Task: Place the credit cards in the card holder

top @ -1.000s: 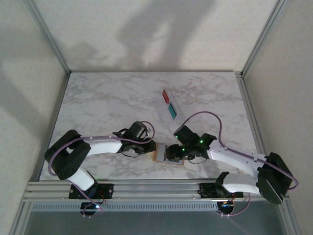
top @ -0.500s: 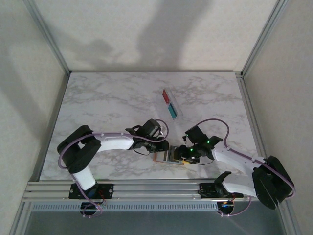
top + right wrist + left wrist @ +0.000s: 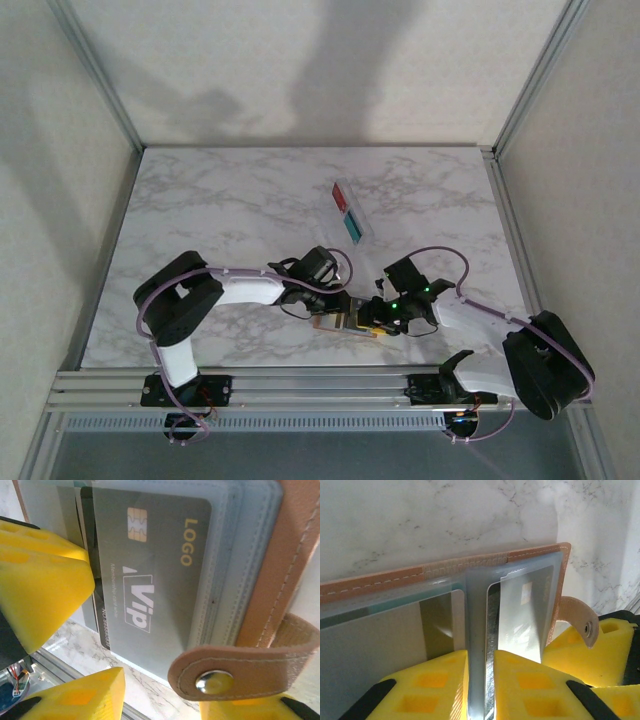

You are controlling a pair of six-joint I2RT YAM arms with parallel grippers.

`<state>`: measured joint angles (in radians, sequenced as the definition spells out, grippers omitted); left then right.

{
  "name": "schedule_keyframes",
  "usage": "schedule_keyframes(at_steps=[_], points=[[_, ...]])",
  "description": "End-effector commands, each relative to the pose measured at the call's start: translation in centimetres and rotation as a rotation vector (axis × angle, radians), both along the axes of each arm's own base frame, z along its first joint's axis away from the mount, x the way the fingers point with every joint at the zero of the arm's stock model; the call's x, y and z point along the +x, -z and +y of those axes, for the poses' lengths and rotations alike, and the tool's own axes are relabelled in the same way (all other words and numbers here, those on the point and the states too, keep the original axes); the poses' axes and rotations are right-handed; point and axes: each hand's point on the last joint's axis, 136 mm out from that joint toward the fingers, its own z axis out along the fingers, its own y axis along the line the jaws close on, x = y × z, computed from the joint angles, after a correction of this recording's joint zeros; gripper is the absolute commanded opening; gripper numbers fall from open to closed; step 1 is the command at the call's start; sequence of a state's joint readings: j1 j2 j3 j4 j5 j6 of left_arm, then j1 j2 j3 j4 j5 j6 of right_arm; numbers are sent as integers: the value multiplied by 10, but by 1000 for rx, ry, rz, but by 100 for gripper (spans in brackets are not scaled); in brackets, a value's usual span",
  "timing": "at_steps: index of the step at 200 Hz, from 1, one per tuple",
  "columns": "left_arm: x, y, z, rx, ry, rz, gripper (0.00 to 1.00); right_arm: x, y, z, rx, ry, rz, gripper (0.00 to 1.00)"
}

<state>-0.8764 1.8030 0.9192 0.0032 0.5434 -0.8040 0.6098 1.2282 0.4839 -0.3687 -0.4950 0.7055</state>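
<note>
Marble table: near its front edge, the open card holder has a black card pocketed. Left gripper is part open over the holder's clear sleeve; right gripper: grip unclear. Left gripper has shifted rightward.

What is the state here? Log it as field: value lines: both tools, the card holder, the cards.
left tool: part open over a clear inner leaf of the card holder
right tool: at the holder's clasp side; grip unclear
dark card: sitting in a clear pocket of the holder
clasp tab: undone
red card: loose on the table, farther back
teal card: loose, just nearer than the red one
</note>
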Motion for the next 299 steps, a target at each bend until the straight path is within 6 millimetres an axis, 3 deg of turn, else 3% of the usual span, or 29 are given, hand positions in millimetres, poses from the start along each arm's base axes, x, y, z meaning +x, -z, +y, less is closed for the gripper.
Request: schedule_keyframes(at_steps=[1, 139, 243, 282, 299], points=[[-4, 5, -4, 11, 21, 14, 19, -2, 4, -1, 11, -20, -1, 41], [-7, 11, 2, 26, 14, 27, 17, 2, -7, 5, 57, -38, -53, 33], [-5, 0, 2, 5, 13, 4, 16, 7, -29, 10, 104, -61, -129, 29], [-3, -8, 15, 22, -8, -28, 16, 14, -42, 16, 143, -71, -171, 18], [-2, -11, 19, 20, -19, -34, 16, 16, -45, 20, 155, -84, -180, 17]])
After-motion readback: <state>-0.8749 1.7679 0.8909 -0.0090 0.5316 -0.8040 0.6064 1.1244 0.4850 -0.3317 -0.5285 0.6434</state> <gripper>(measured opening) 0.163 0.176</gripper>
